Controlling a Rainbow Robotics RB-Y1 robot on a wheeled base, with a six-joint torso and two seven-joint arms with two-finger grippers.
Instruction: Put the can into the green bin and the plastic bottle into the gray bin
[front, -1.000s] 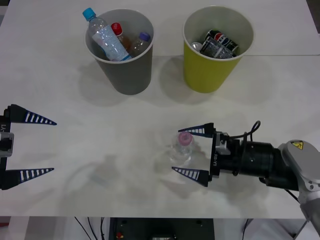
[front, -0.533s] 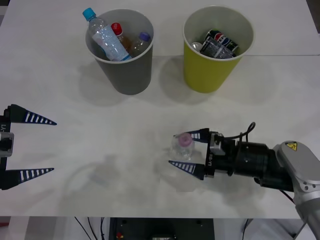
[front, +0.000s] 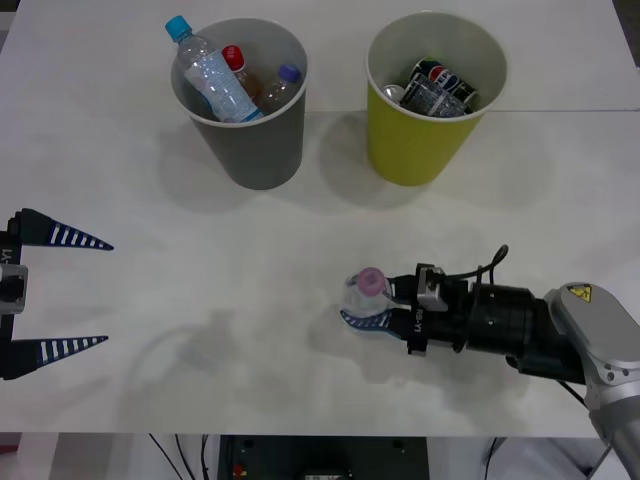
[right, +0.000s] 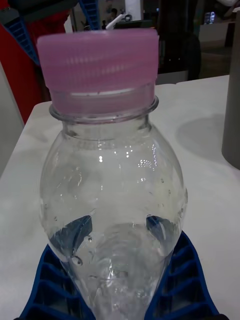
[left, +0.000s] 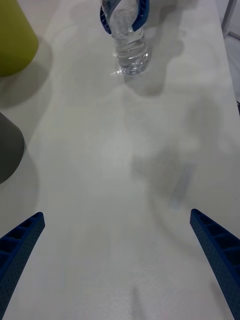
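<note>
The plastic bottle (front: 366, 296), clear with a pink cap, stands upright on the white table, front and right of centre. My right gripper (front: 364, 306) is shut on its body, a blue finger on each side. In the right wrist view the bottle (right: 112, 165) sits between the fingers (right: 52, 272). The left wrist view has the bottle (left: 131, 47) far off. The gray bin (front: 250, 140) at the back holds several bottles. The green bin (front: 420, 150) to its right holds cans (front: 440, 85). My left gripper (front: 60, 292) hangs open at the table's left edge.
A light-blue-capped bottle (front: 207, 70) sticks out above the gray bin's rim. Bare table (front: 200, 250) lies between the bins and both grippers. In the left wrist view, the green bin (left: 12, 40) and gray bin (left: 7, 150) show at one side.
My right gripper's fingers have come together on the plastic bottle, from wide open around it a second ago. The left arm has not moved.
</note>
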